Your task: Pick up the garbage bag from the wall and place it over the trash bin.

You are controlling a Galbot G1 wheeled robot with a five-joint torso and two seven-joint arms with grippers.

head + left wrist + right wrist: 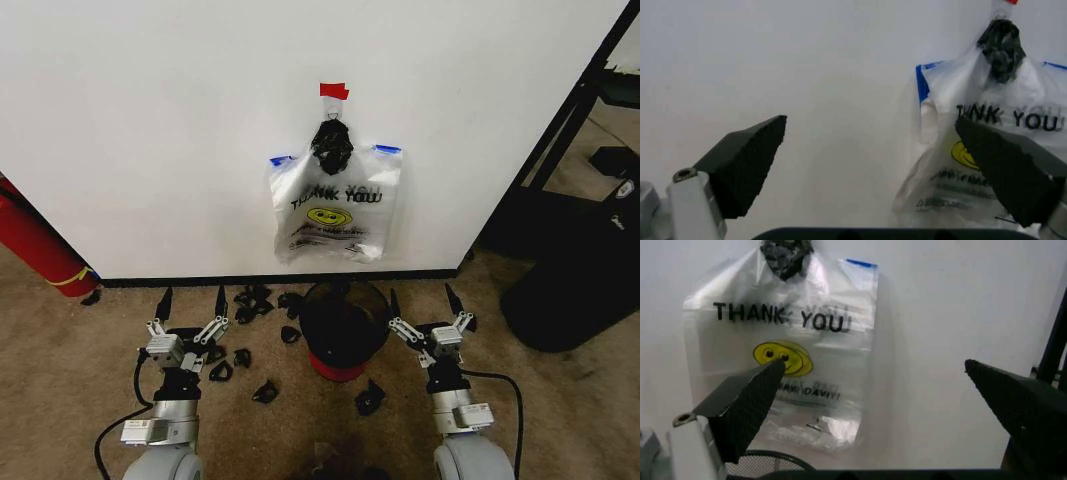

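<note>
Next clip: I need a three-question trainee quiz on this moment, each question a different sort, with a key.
1. True or false: the garbage bag already covers the trash bin.
2. Multiple choice: where does the trash bin stand? A) on the floor between the left end effector and the right end effector; B) hanging on the wall; C) beside the red cylinder.
3. Fill in: the piece of tape above the bag is coloured ____.

Key:
1. False; the bag hangs on the wall, above the bin.
2. A; both end effectors are open, raised, flanking the bin.
3. Red.
</note>
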